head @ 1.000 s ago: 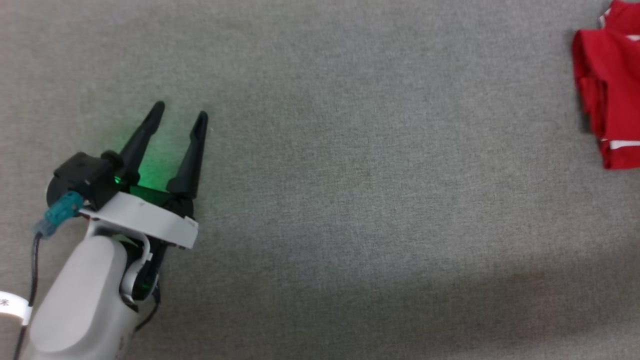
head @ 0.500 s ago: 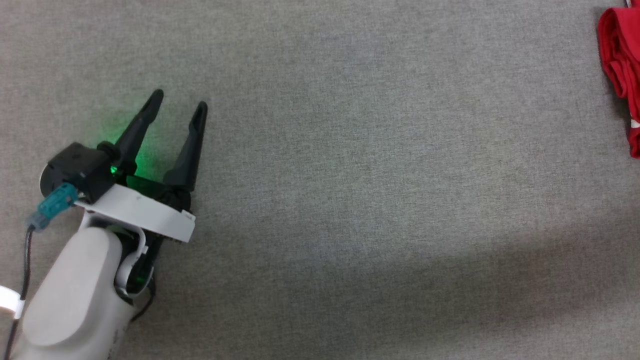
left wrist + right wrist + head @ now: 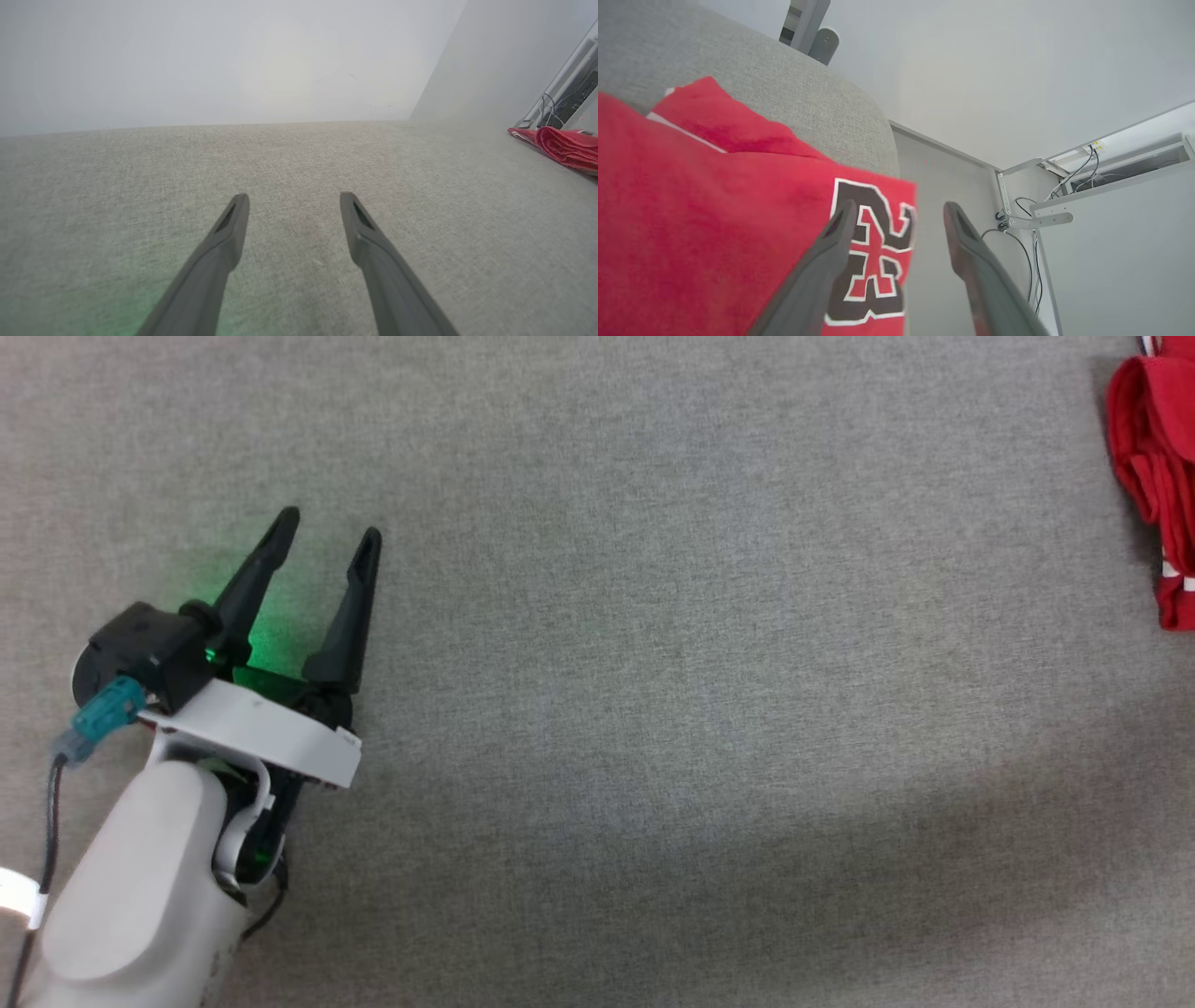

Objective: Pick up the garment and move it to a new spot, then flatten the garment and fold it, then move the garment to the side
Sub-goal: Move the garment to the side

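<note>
The garment (image 3: 1153, 476) lies bunched and red at the far right edge of the head view, on the grey fabric surface (image 3: 653, 663). My left gripper (image 3: 330, 524) hovers open over bare surface at the lower left, far from the garment. The left wrist view has that left gripper (image 3: 292, 198) open and the garment (image 3: 565, 144) far off to the right. In the right wrist view my right gripper (image 3: 899, 210) stands open, and the garment (image 3: 714, 210) with its black "23" print lies behind the left finger, its edge reaching into the gap.
The grey surface ends in a rounded edge (image 3: 878, 121) near the garment. Beyond it are a white wall, a metal frame (image 3: 1041, 217) and hanging cables (image 3: 1069, 179). A plain white wall (image 3: 233, 60) backs the surface in the left wrist view.
In the head view, less of the garment shows at the right edge than a second ago, and it looks more bunched. The left gripper sits slightly higher in the picture.
</note>
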`<state>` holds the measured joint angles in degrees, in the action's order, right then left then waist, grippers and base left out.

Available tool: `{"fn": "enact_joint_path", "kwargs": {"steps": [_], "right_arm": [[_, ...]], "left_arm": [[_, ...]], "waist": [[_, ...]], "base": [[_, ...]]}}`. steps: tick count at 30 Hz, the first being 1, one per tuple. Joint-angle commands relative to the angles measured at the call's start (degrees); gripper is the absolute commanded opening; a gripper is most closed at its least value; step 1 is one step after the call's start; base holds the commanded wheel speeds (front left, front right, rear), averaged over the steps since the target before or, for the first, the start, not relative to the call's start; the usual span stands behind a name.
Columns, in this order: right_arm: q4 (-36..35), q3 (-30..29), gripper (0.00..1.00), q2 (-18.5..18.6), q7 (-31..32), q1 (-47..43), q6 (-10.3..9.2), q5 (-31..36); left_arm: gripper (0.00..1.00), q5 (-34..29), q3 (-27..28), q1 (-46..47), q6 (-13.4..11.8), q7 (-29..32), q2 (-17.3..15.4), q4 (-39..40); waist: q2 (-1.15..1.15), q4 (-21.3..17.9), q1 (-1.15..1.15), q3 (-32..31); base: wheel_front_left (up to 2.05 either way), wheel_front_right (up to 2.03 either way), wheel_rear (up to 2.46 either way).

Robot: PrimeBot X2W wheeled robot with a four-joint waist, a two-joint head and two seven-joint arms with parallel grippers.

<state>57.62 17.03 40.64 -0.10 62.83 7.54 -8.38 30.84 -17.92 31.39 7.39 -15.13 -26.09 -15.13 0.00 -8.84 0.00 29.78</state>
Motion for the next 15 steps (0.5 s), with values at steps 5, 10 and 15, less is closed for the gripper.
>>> {"fn": "enact_joint_path", "kwargs": {"steps": [5, 10, 15], "right_arm": [[1.5, -0.8, 1.0, -1.4, -2.3, 0.6, -0.12, 0.6], [3.0, -2.9, 1.0, -3.4, -5.1, 0.1, -0.12, 0.0], [4.3, -5.3, 1.0, -6.3, -8.9, -1.8, -0.12, -0.5]], "left_arm": [[1.0, 0.4, 0.5, -1.0, 0.1, 0.0, 0.3, -0.1], [1.0, 0.1, 1.4, -2.2, 0.1, 0.0, 1.0, -0.2], [1.0, 0.5, 2.4, -4.0, 0.1, 0.0, 1.8, -0.4]], "waist": [[0.0, 0.7, 0.0, -2.0], [0.0, 1.7, 0.0, -4.2], [0.0, 3.2, 0.0, -7.1]], "base": [[0.0, 0.0, 0.0], [0.0, 0.0, 0.0], [0.0, 0.0, 0.0]]}}
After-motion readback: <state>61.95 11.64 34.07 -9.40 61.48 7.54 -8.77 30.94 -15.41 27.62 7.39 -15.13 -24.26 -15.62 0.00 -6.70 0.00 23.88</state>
